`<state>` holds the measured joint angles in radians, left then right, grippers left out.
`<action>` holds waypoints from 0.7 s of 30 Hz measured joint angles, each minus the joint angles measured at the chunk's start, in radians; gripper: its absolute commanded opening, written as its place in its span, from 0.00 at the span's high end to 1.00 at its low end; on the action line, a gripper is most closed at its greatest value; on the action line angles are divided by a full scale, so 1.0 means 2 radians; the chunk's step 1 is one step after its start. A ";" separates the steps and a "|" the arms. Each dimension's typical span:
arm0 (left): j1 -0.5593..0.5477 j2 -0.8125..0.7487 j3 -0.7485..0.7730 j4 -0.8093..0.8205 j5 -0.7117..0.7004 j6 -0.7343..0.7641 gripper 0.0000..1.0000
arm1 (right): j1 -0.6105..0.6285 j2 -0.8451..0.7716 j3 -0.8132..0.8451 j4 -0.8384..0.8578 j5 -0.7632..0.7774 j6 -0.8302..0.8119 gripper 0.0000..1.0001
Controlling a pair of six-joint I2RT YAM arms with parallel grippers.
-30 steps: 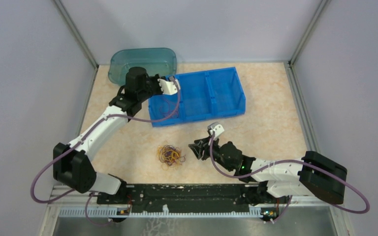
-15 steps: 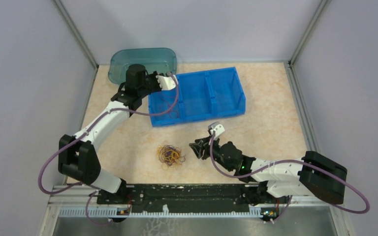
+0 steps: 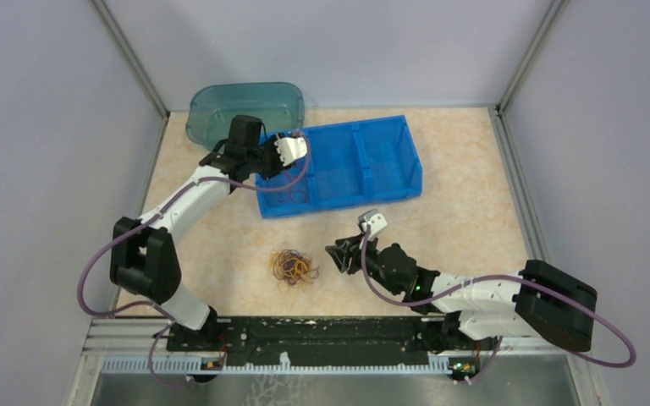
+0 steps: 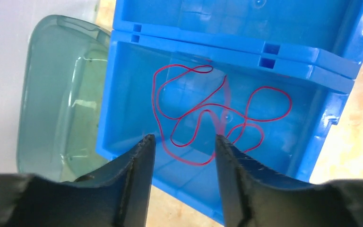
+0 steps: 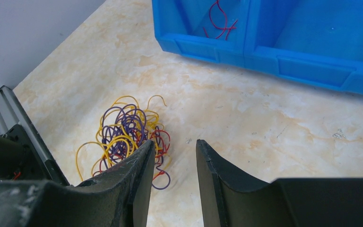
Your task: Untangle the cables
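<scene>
A clump of yellow, purple and red cables [image 3: 293, 266] lies on the table in front of the arms, and shows again in the right wrist view as the cable clump [image 5: 123, 132]. One red cable [image 4: 205, 105] lies loose in curls on the floor of the blue bin's left compartment, also visible as the red cable [image 3: 283, 193] from above. My left gripper [image 4: 184, 138] hangs open above that compartment's back left part, nothing between its fingers. My right gripper [image 5: 175, 143] is open just right of the clump, low over the table, holding nothing; its left finger hides part of the clump.
The blue three-compartment bin [image 3: 406, 161] sits at the back middle; its right compartment has nothing in it. A teal translucent tub [image 3: 245, 101] stands behind the bin's left end. Grey walls close the table on three sides.
My left gripper went from shut to open and the red cable now lies in the bin. The left arm shifted slightly right over the bin. The right arm has not moved.
</scene>
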<state>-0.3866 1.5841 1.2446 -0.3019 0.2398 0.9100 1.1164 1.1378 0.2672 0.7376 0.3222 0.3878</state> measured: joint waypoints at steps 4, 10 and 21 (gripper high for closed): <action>0.002 0.016 0.025 -0.031 0.007 -0.009 0.18 | 0.000 -0.008 0.000 -0.004 0.001 0.000 0.60; 0.022 0.004 0.066 -0.068 0.027 -0.012 0.16 | 0.000 -0.012 0.000 -0.009 -0.002 0.000 0.59; 0.062 -0.195 -0.008 -0.171 0.160 -0.023 0.12 | 0.000 0.033 0.044 -0.030 -0.095 -0.030 0.48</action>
<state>-0.2626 1.1950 1.2289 -0.6449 0.5598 0.8650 1.1164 1.2034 0.3557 0.6769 0.1314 0.3283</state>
